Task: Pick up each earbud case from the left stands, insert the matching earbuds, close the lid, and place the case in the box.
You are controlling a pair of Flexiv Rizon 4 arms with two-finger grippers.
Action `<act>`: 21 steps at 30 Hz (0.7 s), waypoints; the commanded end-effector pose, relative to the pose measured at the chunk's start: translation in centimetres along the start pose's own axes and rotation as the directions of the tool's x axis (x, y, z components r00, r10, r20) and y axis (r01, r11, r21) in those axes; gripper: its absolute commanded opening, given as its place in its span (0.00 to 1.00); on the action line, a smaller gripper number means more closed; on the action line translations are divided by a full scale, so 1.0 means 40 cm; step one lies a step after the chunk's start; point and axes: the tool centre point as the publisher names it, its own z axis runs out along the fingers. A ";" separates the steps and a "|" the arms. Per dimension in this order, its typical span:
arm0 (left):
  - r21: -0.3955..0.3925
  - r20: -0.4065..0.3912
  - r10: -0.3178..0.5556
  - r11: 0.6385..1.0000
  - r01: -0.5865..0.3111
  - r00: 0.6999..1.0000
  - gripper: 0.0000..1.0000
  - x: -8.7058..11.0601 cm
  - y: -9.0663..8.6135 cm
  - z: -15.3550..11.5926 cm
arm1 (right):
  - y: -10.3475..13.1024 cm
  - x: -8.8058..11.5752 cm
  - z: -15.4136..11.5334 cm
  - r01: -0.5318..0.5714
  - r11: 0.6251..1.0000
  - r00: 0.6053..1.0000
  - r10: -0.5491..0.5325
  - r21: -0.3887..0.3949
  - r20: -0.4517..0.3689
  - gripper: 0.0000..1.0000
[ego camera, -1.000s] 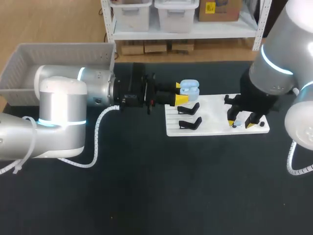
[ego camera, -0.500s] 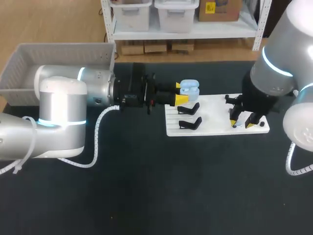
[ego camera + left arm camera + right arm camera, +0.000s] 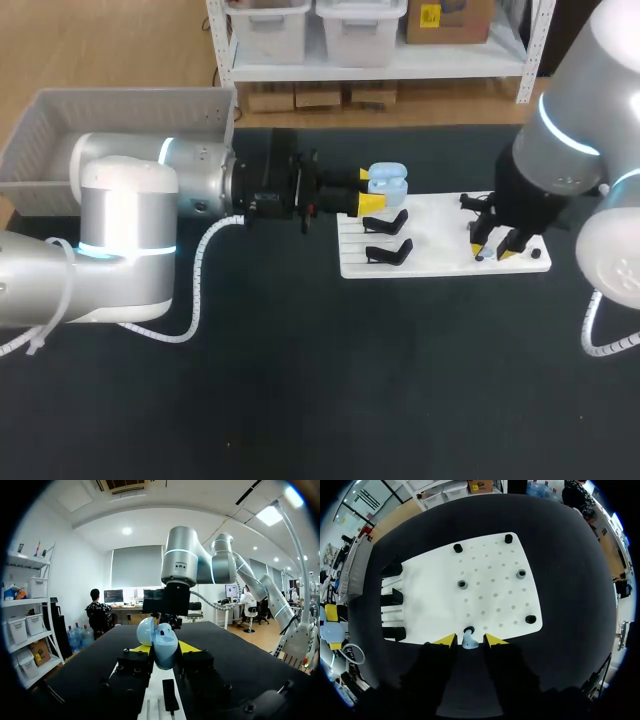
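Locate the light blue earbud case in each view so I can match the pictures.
Head view: earbud case in the left hand, beside the white board's left end.
Left wrist view: earbud case between its own hand's fingers.
Right wrist view: earbud case off beyond the board's stands, between yellow tips.
Shared landmark: the white board.

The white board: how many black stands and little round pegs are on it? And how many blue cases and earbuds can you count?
stands: 3
pegs: 6
case: 1
earbud: 1
Total: 11
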 end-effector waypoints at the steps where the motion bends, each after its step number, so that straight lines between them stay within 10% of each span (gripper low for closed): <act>1: 0.001 -0.001 0.000 1.000 0.000 1.000 0.00 0.001 0.001 0.000 | 0.003 -0.001 0.001 0.000 1.000 1.000 0.000 0.002 -0.005 0.31; 21: 0.001 -0.001 0.000 1.000 0.000 1.000 0.00 0.001 0.001 0.000 | 0.007 0.004 0.008 -0.001 1.000 1.000 0.001 0.013 -0.013 0.10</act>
